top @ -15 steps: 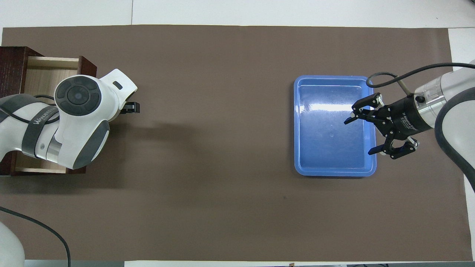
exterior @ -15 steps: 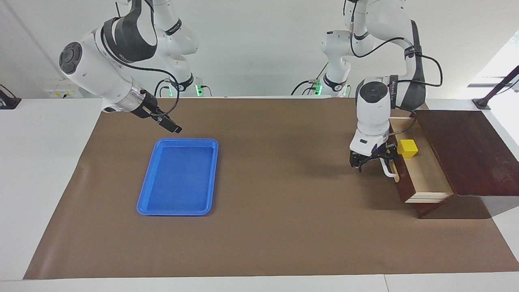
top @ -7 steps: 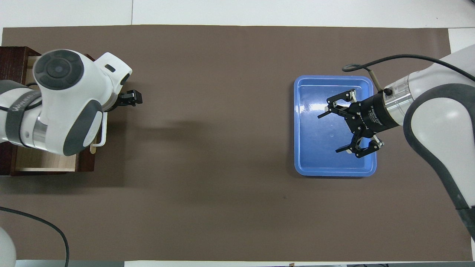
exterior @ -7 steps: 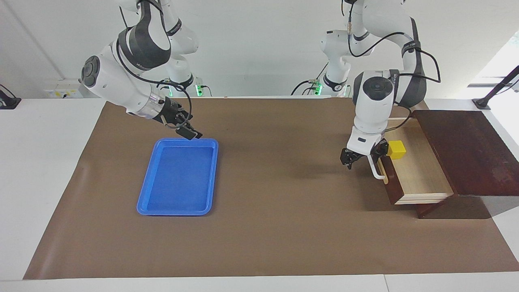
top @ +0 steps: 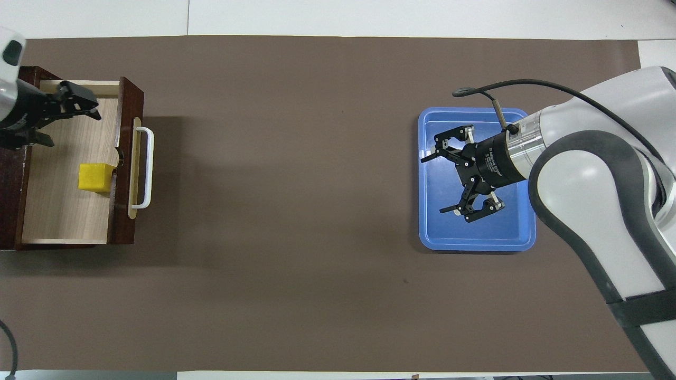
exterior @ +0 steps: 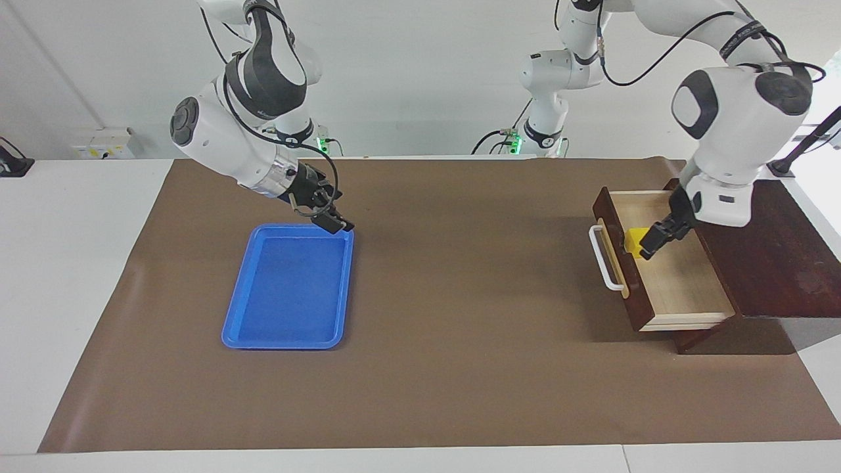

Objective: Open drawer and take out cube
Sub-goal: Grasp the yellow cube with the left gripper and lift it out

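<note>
I am working the take-out step now: the drawer [top: 63, 221] is standing pulled well out of its dark wooden box [exterior: 769, 243], at the left arm's end of the table, with its white bar handle [top: 149, 166] facing the middle of the brown mat [top: 317, 237].

Starting from the end nearest me, the drawer's pale wood floor is lying bare. Farther along, the yellow cube [top: 95, 177] is sitting on that floor, tight against the inside of the drawer front, by the small notch there. It is the only thing in the drawer.

My left gripper [top: 74, 128] is hanging over the drawer's interior with its fingers spread wide and gripping nothing. From above it is covering the part of the floor farther from me than the cube, and from across the table its tip is showing just beside the cube.

To do this well, I am thinking I should centre over the cube first. One finger has to go down into the narrow space by the drawer front, so turning my wrist to take the two free faces looks safer. A skewed descent could knock the front or push the cube.

At the right arm's end, the blue tray [top: 478, 245] is lying flat and empty. My right gripper [top: 433, 184] is hovering over it, fingers apart, holding nothing.
</note>
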{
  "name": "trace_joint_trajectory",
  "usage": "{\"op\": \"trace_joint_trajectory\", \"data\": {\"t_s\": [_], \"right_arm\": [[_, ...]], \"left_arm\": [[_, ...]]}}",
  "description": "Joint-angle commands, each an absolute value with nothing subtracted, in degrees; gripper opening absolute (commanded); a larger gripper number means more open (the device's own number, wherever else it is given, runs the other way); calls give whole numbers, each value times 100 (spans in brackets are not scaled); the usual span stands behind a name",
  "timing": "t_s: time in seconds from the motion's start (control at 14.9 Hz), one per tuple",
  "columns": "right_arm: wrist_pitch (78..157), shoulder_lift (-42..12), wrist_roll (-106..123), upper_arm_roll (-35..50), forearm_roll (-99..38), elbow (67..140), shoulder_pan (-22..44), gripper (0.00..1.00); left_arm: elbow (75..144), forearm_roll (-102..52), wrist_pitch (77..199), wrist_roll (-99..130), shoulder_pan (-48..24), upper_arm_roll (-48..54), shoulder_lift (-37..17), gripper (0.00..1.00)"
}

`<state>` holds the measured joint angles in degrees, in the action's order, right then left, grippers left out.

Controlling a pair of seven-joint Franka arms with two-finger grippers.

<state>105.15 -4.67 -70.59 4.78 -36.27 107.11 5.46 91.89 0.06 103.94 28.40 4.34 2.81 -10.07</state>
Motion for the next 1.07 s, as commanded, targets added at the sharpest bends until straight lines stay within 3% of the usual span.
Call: {"op": "trace_joint_trajectory", "data": {"t_s": [0.0, 0.4, 0.87, 1.0], "right_arm": [[10670, -475, -7242, 483, -3849, 10819, 624, 100], [10854, -439, -7374, 475, -4157, 10942, 755, 100], [10854, -431, -7392, 466, -4122, 10951, 861, 100], [10872, -422, -7400, 466, -4122, 10969, 861, 100]], "left_arm": [[10017, -44, 10520, 3925, 466, 308, -590, 100], [11046, -35, 11425, 6351, 580, 308, -194, 100], [11804, -35, 11935, 7110, 580, 308, 9, 100], [11743, -35, 11953, 7285, 580, 308, -26, 42]]}}
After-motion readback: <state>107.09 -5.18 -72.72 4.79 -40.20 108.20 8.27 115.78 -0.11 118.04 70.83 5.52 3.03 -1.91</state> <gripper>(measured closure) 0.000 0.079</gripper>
